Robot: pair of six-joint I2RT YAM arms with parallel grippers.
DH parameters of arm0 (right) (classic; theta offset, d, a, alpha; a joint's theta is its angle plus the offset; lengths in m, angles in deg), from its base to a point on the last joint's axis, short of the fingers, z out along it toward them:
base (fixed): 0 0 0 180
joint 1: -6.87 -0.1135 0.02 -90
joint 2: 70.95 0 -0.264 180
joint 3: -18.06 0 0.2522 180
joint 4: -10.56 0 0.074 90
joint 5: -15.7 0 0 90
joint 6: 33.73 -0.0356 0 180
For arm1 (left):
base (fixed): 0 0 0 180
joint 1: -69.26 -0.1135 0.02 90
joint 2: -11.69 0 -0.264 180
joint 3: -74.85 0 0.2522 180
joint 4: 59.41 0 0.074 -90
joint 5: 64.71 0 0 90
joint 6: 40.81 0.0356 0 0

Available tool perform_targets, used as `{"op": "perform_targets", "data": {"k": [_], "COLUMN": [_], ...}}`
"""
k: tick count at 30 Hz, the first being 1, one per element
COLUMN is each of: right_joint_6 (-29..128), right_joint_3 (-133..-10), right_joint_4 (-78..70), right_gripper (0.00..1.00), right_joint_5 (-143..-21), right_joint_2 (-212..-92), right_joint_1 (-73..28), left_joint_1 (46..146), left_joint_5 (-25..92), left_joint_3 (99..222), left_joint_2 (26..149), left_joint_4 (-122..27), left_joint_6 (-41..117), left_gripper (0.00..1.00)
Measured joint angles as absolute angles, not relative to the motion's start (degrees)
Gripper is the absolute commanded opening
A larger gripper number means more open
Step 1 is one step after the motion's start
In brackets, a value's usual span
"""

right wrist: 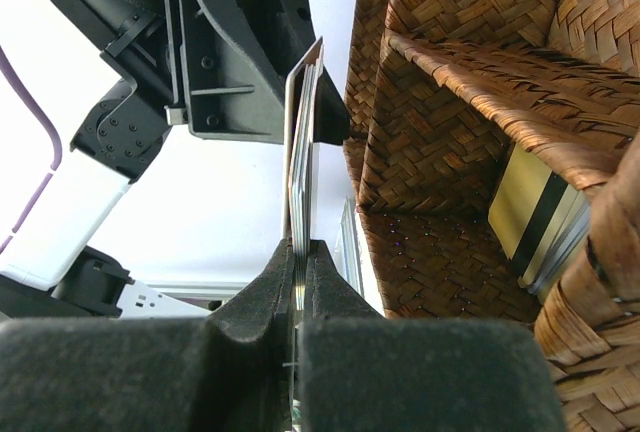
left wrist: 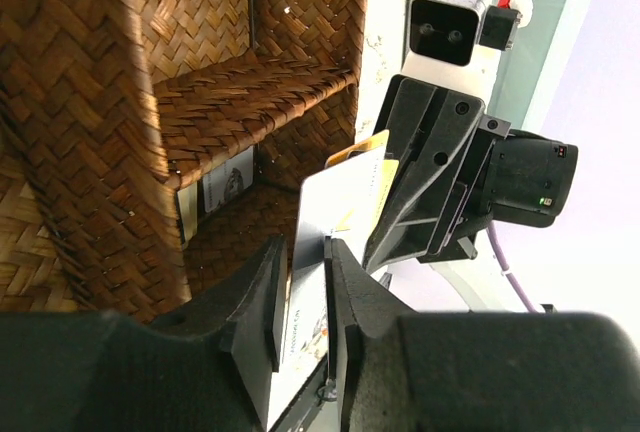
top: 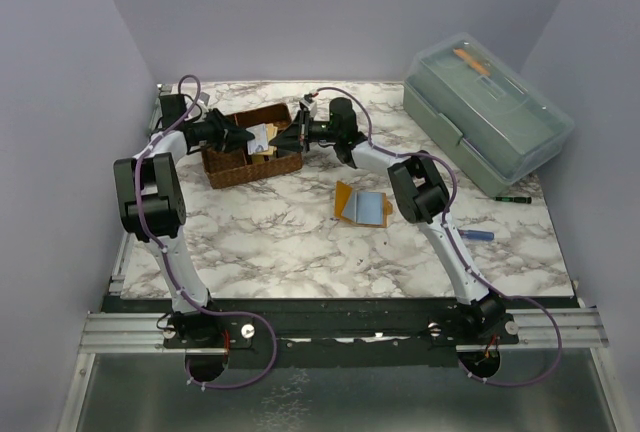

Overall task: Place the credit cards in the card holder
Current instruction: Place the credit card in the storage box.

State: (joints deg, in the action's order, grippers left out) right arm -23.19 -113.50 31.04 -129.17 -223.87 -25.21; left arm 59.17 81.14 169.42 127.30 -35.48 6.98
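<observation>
Above the woven basket (top: 240,167), credit cards (right wrist: 303,152) are pinched in the closed right hand (right wrist: 300,252) and straddled, grip unclear, by the left hand (left wrist: 303,252).

- Soft, even overhead light falls on the marble table (top: 300,242); shadows are faint.
- Beside the woven basket (left wrist: 230,102), the wrist-view background washes out white.
- The right claw (right wrist: 300,249) is dark and soft-focused.
</observation>
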Motion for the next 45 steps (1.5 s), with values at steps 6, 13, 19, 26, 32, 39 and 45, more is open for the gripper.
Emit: {"op": "perform_targets", "data": {"k": [6, 13, 19, 26, 32, 39, 45], "right_joint_6": [-23.2, -22.7, -19.1, -9.9, 1.5, 13.8, 20.7], "right_joint_3": [-113.5, -112.4, -110.2, -111.1, -117.8, -125.3, -126.8], "right_joint_4": [31.0, 30.1, 25.6, 14.2, 0.2, -12.8, -19.5], "right_gripper": [0.00, 0.00, 0.00, 0.00, 0.00, 0.25, 0.46], "right_joint_5": [-129.2, -129.0, -128.0, -124.3, -118.5, -111.1, -106.6], "right_joint_2": [-223.8, -223.8, -221.6, -219.3, -219.3, -219.3, -218.1], "right_joint_1": [-24.9, -24.5, -24.1, -24.1, -24.7, -26.8, -28.1], "left_joint_1": [58.4, 58.3, 57.6, 56.7, 57.0, 58.3, 60.4], "left_joint_5": [81.4, 82.6, 79.9, 71.3, 67.4, 64.6, 61.9], "left_joint_3": [169.5, 169.5, 169.5, 172.3, 173.1, 173.1, 173.1], "left_joint_2": [127.3, 127.3, 125.3, 118.8, 114.3, 113.9, 113.5], "left_joint_4": [-35.1, -36.3, -34.3, -26.6, -24.4, -21.8, -19.4], "left_joint_6": [7.2, 6.1, 6.7, 11.0, 13.1, 15.2, 17.1], "left_gripper": [0.10, 0.00, 0.00, 0.00, 0.00, 0.00, 0.00]}}
